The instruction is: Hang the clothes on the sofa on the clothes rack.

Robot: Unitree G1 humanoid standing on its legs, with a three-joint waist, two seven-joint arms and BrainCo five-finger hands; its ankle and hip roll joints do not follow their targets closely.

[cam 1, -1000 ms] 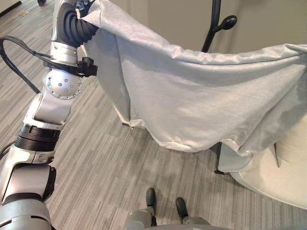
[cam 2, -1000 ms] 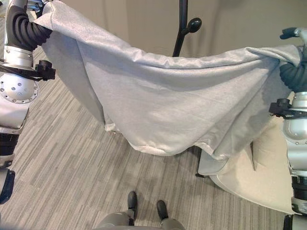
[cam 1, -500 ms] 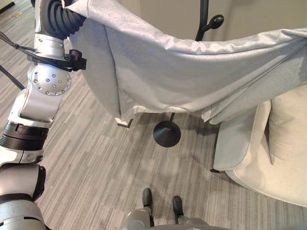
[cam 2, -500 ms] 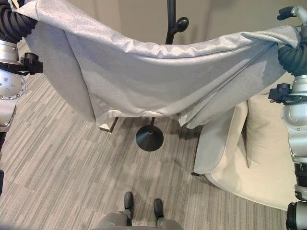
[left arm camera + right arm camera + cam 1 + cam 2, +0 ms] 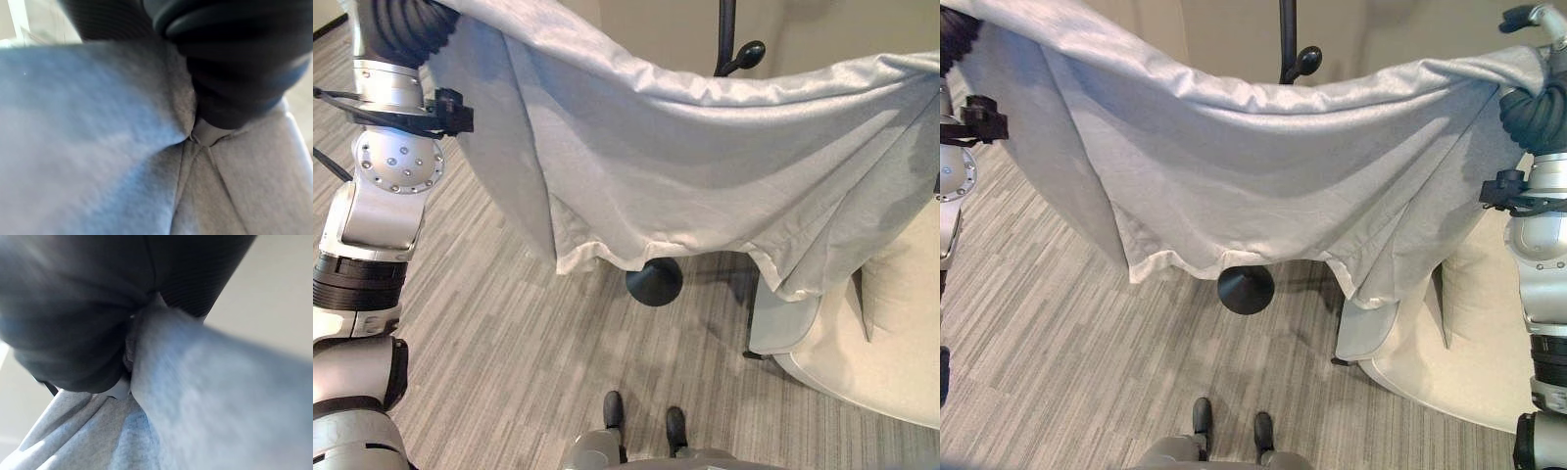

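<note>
Overhead, the large pale grey woven garment (image 5: 1253, 166) is stretched wide between the two raised arms, sagging in the middle like a hammock, its hemmed lower edge hanging clear of the floor. It is off the sofa and in the air, spread just in front of the black metal clothes rack pole (image 5: 1287, 34); whether the cloth touches the pole cannot be told.

The striped grey-brown carpet floor (image 5: 509, 352) runs under everything. At the robot's right sits the cream upholstered sofa (image 5: 1449, 343), its cushioned seat partly overhung by the garment's right corner.

The rack's pole rises behind the cloth's top edge, with a rounded black hook knob (image 5: 1308, 59) sticking out just above the fabric. Lower down, the rack's round black base disc (image 5: 1246, 290) rests on the carpet, showing just below the garment's hem.

The left hand (image 5: 234, 63) shows in its own wrist view as a dark ribbed cover pressed against bunched grey cloth; its fingers are buried in the fabric, clenching it. The right hand (image 5: 83, 318) appears likewise in its wrist view, dark cover tight against gathered cloth, fingers hidden, and it grasps the cloth too.
</note>
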